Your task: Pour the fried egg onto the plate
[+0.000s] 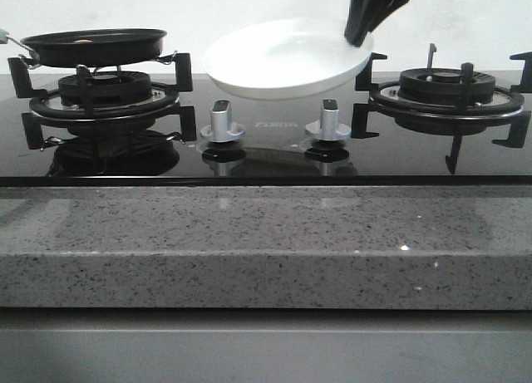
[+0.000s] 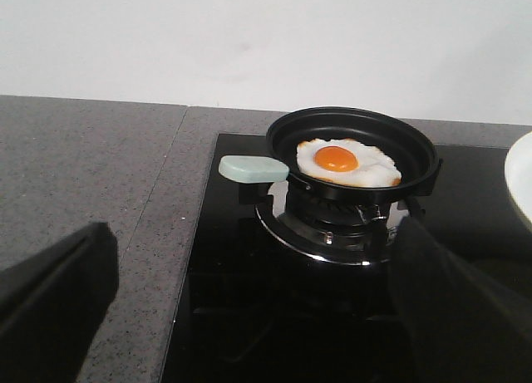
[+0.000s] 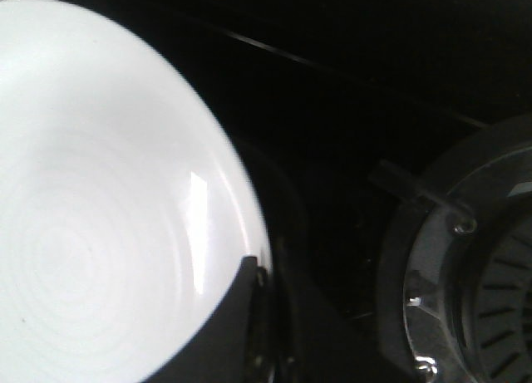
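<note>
1. My right tool (image 1: 359,36) is clenched on the rim of the plate (image 1: 283,59) and holds it in the air between the two burners, above the knobs (image 1: 223,121) and clear of the glass hob (image 1: 274,154). In the right wrist view one finger (image 3: 237,316) overlaps the rim at the near edge of the dish, with the right burner (image 3: 474,283) just beyond the tool.

2. My left tool (image 2: 249,316) grasps nothing. Its two dark fingers stand well apart at the near corners of the left wrist view, so I call it released. It does not show in the front view.

3. The fried egg (image 2: 345,161) lies flat in the black frying pan (image 2: 353,150), straight ahead of the left tool, yolk up. The pan sits on the left burner (image 1: 104,100), and its pale green handle (image 2: 253,169) sticks out toward the grey desk (image 2: 91,175), ahead of the tool's left finger.

4. I judge the step in hand to be presenting the plate; nothing has been poured yet, and the pan is untouched.

5. Next, I think the left tool must go forward and close on that handle, lift the pan off the grate, bring it beside the plate and tip it.

6. The plate looks slightly tilted, so I would level it under the pan's lip before tipping.
</note>
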Controlling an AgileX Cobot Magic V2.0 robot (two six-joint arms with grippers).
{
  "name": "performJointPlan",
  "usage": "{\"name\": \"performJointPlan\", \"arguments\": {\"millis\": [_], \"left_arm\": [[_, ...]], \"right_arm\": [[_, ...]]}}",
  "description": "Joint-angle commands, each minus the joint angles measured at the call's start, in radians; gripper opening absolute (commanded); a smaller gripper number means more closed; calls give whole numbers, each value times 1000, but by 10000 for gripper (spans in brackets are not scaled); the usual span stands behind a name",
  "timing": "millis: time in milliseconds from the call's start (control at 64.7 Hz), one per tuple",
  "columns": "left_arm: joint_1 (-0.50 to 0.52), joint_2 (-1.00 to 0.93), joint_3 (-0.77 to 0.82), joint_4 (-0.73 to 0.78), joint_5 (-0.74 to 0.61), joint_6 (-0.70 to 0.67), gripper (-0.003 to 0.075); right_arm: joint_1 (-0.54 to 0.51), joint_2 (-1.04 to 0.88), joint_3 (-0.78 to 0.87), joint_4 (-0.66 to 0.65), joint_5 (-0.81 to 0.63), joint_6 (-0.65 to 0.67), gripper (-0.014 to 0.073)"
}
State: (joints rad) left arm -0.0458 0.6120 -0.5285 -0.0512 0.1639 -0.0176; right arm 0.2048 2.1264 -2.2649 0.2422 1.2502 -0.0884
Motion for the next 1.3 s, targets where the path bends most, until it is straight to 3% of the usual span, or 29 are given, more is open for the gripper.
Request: {"name": "performJointPlan", "arguments": {"millis": [0, 185, 680, 1282], "left_arm": [[-8, 5, -37, -8, -87, -9, 652], [-8, 5, -37, -8, -87, -9, 652], [-8, 5, -37, -8, -87, -9, 652], [-8, 5, -37, -11, -80, -9, 652]], "right_arm": [[-5, -97, -15, 68, 85, 1, -61], [6, -170, 106, 141, 57, -31, -61], [49, -469, 729, 217, -276, -114, -61], [49, -481, 755, 219, -264, -121, -61]]}}
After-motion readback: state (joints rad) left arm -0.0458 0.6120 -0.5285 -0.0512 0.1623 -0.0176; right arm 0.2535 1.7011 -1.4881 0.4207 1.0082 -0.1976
